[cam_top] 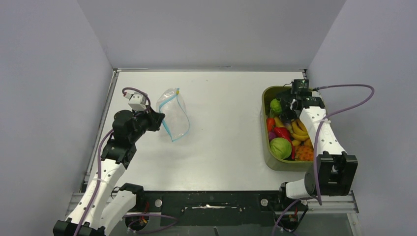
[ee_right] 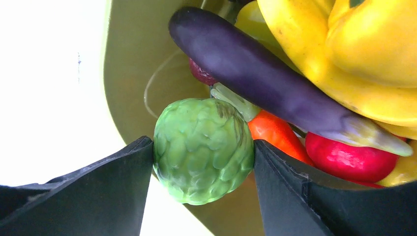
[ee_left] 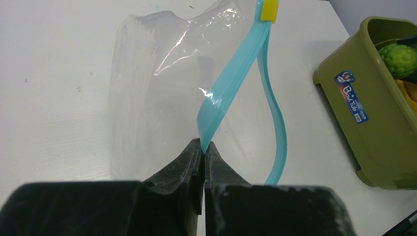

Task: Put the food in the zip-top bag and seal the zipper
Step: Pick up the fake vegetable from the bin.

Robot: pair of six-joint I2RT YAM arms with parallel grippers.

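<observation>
The clear zip-top bag (cam_top: pixel 174 110) stands on the table's left side, its mouth held open. My left gripper (cam_top: pixel 158 119) is shut on the bag's blue-teal zipper strip (ee_left: pixel 231 83), which has a yellow end (ee_left: pixel 269 10). My right gripper (cam_top: pixel 282 106) is over the far end of the olive bin and is shut on a small bumpy green fruit (ee_right: pixel 202 150), which also shows in the top view (cam_top: pixel 276 105). The fruit sits just above the other food: a purple eggplant (ee_right: pixel 265 78), a carrot (ee_right: pixel 275 132), a yellow pepper (ee_right: pixel 354 44) and bananas (cam_top: pixel 299 129).
The olive-green bin (cam_top: pixel 268 158) stands at the table's right side, and also shows in the left wrist view (ee_left: pixel 364 118). It holds several toy foods, among them a larger green cabbage (cam_top: pixel 280 147). Grey walls enclose the table on three sides.
</observation>
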